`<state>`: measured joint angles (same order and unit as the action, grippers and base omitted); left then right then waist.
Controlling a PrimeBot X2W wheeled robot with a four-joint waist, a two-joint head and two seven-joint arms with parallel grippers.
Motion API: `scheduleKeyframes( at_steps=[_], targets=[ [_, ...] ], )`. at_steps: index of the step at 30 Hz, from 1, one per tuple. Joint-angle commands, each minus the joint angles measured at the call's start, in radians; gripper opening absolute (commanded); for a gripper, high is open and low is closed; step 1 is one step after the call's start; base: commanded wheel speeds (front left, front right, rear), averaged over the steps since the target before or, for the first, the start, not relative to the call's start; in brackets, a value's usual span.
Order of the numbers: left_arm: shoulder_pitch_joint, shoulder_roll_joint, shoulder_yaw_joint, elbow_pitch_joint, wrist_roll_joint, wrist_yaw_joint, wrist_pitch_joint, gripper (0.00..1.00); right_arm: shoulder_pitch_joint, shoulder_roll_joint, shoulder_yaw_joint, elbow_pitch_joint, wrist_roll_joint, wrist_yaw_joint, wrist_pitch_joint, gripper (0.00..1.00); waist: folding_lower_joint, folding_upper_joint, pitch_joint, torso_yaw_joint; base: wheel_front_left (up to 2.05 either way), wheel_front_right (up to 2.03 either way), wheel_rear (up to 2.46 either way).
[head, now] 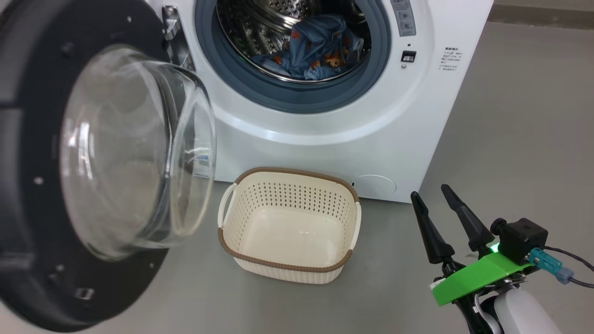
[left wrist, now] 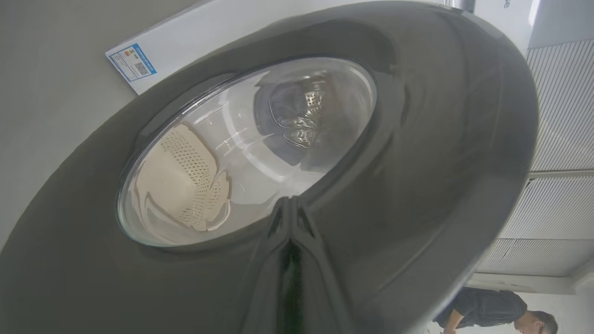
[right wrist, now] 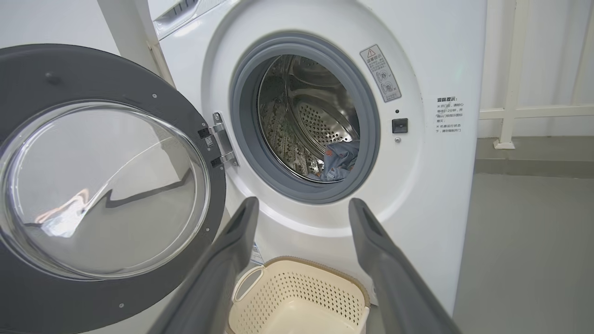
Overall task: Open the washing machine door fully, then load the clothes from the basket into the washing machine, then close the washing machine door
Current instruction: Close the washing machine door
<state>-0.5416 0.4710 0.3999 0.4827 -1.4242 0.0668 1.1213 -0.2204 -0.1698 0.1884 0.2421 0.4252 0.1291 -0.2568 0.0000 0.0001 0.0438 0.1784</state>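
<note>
The washing machine door (head: pixel 28 93) stands swung open at the left, its clear glass bowl (head: pixel 130 148) bulging toward the room. Blue printed clothes (head: pixel 320 48) lie inside the steel drum of the white washing machine (head: pixel 325 148). On the floor in front stands the cream basket (head: pixel 287 172), with nothing in it. My right gripper (head: pixel 429 191) is open at the lower right, apart from the basket, holding nothing. In the left wrist view my left gripper (left wrist: pixel 290 200) is shut, its tips at the door's (left wrist: pixel 417 139) black outer face just below the glass. The right wrist view shows the door (right wrist: pixel 93 74), clothes (right wrist: pixel 341 160) and basket (right wrist: pixel 297 297).
Grey floor (head: pixel 510 139) spreads to the right of the machine. A blue label sticker (left wrist: pixel 132 62) sits on the machine's front. A person (left wrist: pixel 492 311) is upright far behind the door, under a white slatted ceiling (left wrist: pixel 561 116).
</note>
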Motion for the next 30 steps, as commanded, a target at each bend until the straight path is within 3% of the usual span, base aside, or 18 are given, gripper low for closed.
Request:
scheduleKeyframes(
  at_steps=[1, 8, 13, 21, 30],
  targets=[
    [-0.004, 0.041, 0.017, -0.047, -0.019, 0.003, 0.019, 0.00, 0.006, 0.002, 0.019, -0.024, 0.006, 0.002, -0.005, 1.00, 0.0000, -0.0001, -0.005, -0.004, 0.00, 0.00, 0.00],
    [0.117, -0.079, 0.002, -0.365, -0.063, 0.146, 0.061, 0.00, 0.009, 0.010, 0.016, -0.027, 0.010, 0.002, -0.005, 1.00, 0.0000, -0.0001, -0.012, -0.038, 0.00, 0.00, 0.00],
    [0.158, -0.159, -0.024, -0.499, -0.059, 0.201, 0.035, 0.00, 0.005, 0.014, 0.017, -0.028, 0.010, 0.002, -0.005, 1.00, 0.0000, -0.0001, -0.012, -0.076, 0.00, 0.00, 0.00],
    [0.154, -0.253, -0.074, -0.549, -0.028, 0.209, -0.034, 0.00, 0.000, 0.021, 0.019, -0.029, 0.007, 0.002, -0.005, 1.00, 0.0000, -0.0001, -0.009, -0.162, 0.00, 0.00, 0.00],
    [0.089, -0.305, -0.086, -0.526, 0.003, 0.182, -0.122, 0.00, -0.003, 0.019, 0.025, -0.031, 0.006, 0.002, -0.005, 1.00, 0.0000, -0.0001, 0.010, -0.267, 0.00, 0.00, 0.00]
  ],
)
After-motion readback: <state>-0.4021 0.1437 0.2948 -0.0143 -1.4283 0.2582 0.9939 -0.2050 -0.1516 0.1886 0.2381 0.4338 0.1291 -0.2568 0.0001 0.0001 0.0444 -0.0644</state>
